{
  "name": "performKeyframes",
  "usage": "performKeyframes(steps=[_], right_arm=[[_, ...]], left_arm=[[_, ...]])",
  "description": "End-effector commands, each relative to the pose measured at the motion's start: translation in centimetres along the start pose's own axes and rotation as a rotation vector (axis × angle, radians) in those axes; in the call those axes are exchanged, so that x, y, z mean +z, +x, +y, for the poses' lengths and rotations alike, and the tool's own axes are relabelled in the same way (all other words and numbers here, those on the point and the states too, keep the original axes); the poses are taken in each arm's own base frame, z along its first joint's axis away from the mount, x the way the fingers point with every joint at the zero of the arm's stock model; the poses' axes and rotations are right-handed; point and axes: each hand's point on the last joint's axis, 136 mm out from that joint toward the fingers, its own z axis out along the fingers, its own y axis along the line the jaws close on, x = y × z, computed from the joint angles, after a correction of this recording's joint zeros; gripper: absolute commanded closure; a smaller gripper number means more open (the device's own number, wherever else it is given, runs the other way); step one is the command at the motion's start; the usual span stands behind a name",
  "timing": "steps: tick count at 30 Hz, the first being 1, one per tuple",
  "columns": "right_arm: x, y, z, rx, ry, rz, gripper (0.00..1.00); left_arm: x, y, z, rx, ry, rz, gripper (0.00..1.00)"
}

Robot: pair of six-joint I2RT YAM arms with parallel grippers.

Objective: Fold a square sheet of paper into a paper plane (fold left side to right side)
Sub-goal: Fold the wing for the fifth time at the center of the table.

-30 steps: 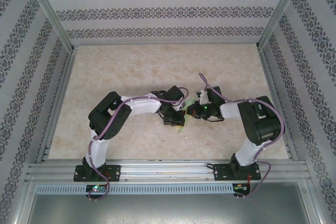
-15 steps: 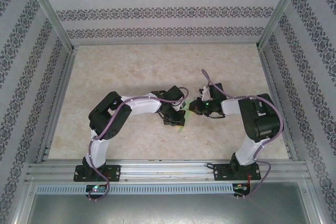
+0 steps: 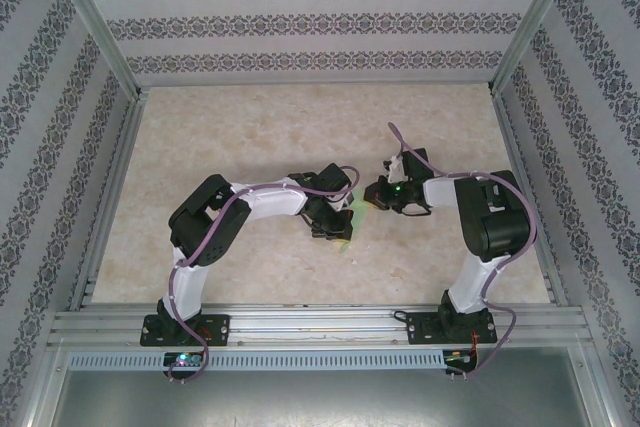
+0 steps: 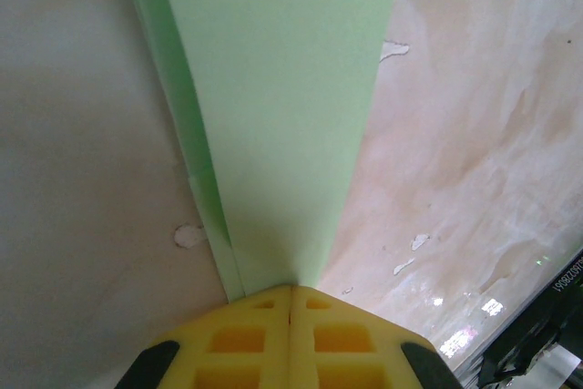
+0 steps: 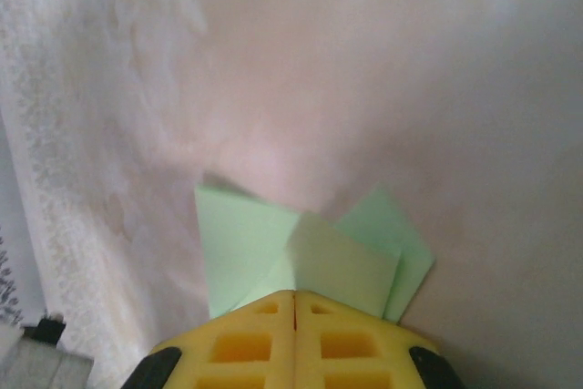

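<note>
Where the left jaws sit: mid-desk [image 3: 250, 137], closed on the narrow end of the plane [image 4: 273, 88].
Plane: between the two sets of jaws, a long folded strip with layered edges.
Right jaws: closed, folded corners fanning out just past their tips; whether they pinch the plane, I cannot tell.
Progress: folds look mostly done; creasing and letting go are likely left.
Around: patterned walls [image 3: 300, 22], frame rail [image 3: 320, 322]; the jaws crowd each other over the plane.

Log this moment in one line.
left pincer: shut on folded green paper | right pincer: shut, rubbing along it
</note>
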Motion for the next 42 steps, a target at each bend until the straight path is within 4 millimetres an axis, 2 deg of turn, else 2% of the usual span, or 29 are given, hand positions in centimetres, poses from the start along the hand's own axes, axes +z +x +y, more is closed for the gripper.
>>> performKeyframes(steps=[1,10,17,21,23,26,31,42], right_arm=[[-0.6,-4.3,-2.5,-0.049,0.121,-0.139,1.00],[-1.0,-6.4,-2.1,-0.047,0.111,-0.154,1.00],[-4.1,-6.6,0.7,-0.086,0.092,-0.193,1.00],[-5.6,-4.6,2.2,-0.065,0.058,-0.190,1.00],[-5.6,-2.6,2.9,-0.039,0.029,-0.167,1.00],[-4.5,0.4,3.4,0.012,-0.002,-0.120,1.00],[-2.3,3.8,3.7,0.054,-0.002,-0.054,1.00],[-0.3,7.2,2.6,0.113,0.036,0.004,1.00]], left_arm=[[3.0,4.0,8.1,-0.094,-0.286,0.121,1.00],[3.0,4.1,8.2,-0.094,-0.287,0.121,1.00],[2.8,4.0,8.1,-0.091,-0.285,0.111,1.00],[2.7,3.9,8.0,-0.089,-0.285,0.103,1.00],[2.7,3.9,8.0,-0.088,-0.285,0.101,1.00],[2.6,3.9,8.0,-0.088,-0.284,0.101,1.00],[2.6,3.9,8.0,-0.088,-0.285,0.101,1.00],[2.5,3.9,7.9,-0.087,-0.285,0.098,1.00]])
